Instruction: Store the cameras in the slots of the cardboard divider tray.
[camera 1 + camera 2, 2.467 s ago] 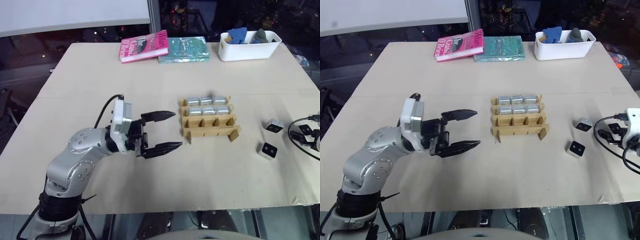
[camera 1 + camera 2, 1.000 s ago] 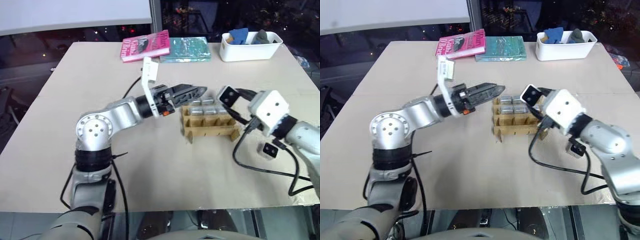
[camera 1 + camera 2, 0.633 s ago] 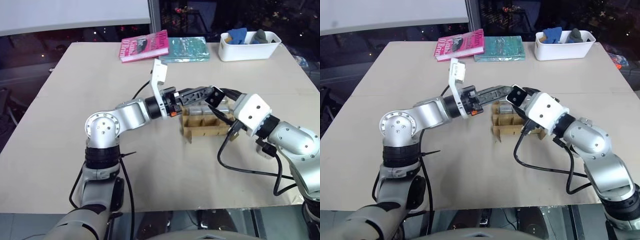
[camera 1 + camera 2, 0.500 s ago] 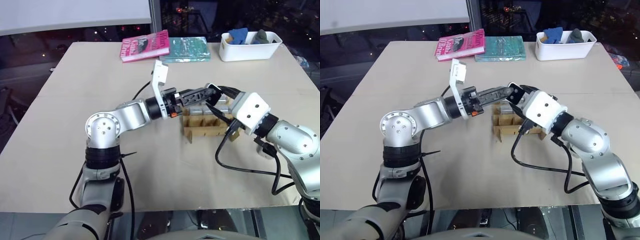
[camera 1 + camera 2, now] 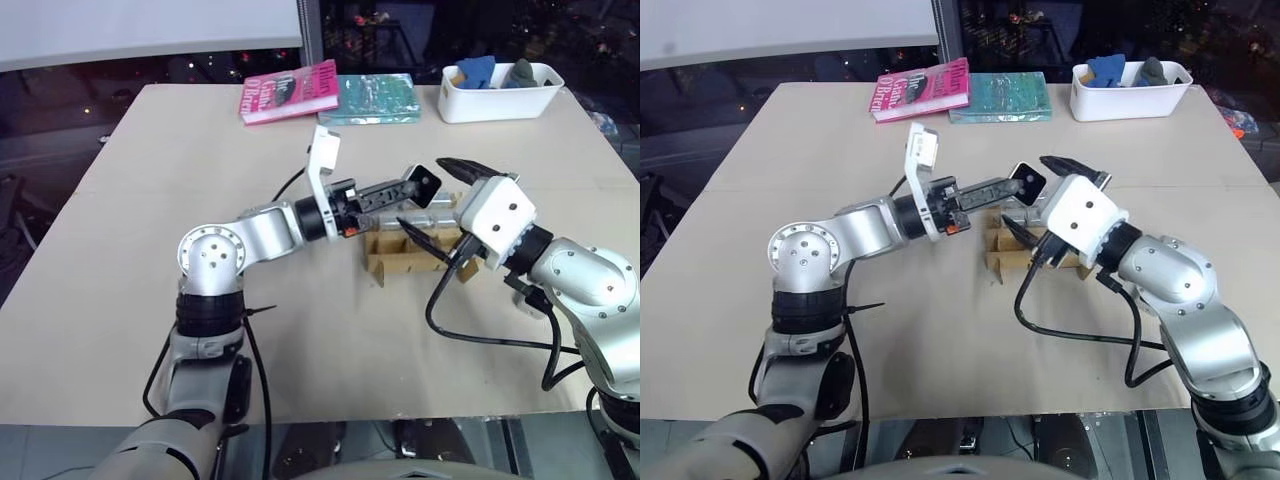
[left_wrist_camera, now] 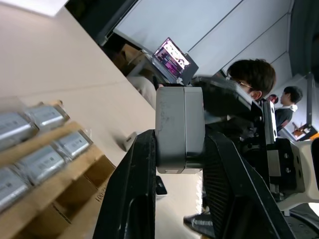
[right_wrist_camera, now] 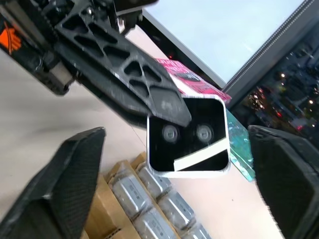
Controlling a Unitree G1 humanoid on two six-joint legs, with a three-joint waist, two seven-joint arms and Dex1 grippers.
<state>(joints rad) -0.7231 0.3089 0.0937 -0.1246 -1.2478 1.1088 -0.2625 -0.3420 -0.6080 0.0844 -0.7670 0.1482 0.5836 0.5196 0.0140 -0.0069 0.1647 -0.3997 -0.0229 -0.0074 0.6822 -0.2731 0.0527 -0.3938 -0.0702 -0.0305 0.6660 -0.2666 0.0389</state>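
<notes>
cameras like the one your left hand now clamps by its flat sides, above the cardboard divider tray, are small, rigid, light and smooth. your right hand stands released around it, so keep pinching the flat faces, never the lens.

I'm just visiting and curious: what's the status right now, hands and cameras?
Left gripper shut on a camera, held above the cardboard divider tray. Right gripper open beside it. Nothing blocking the tray's empty front slots.
</notes>
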